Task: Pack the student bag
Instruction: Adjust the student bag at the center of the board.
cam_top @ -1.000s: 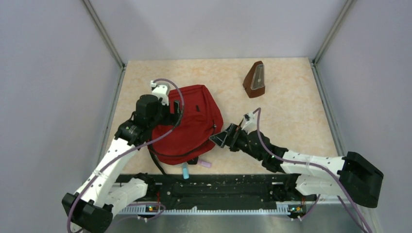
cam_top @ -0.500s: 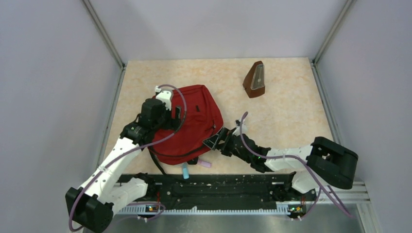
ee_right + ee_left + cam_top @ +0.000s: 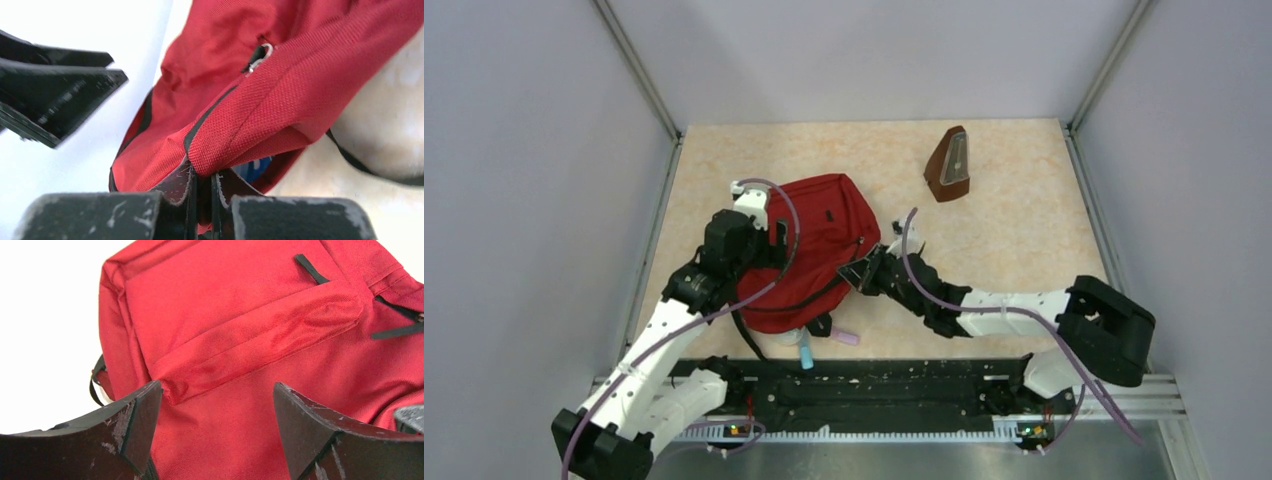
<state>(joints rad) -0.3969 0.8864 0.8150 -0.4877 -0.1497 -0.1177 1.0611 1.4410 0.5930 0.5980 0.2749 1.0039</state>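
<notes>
Left gripper [image 3: 215, 390]: jaws spread wide above the bag's front pocket, gripping nothing.
Red fabric student bag [image 3: 829, 235]: large, black-strapped, lay flat on the beige table [image 3: 1024, 230], left of centre.
Right gripper [image 3: 202, 177]: clenched on a fold of the bag's right edge.
Brown pyramid-shaped metronome [image 3: 949, 165]: stood upright, well apart from the bag.

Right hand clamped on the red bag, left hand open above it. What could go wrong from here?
The right hand pinches only a thin fold of the student bag beside its zipper; a pull could slip it free. The left hand hangs open over the front pocket, holding nothing, so a pull may drag the whole bag rather than open it. That could shove the small blue item and pink item at its near edge toward the rail.
</notes>
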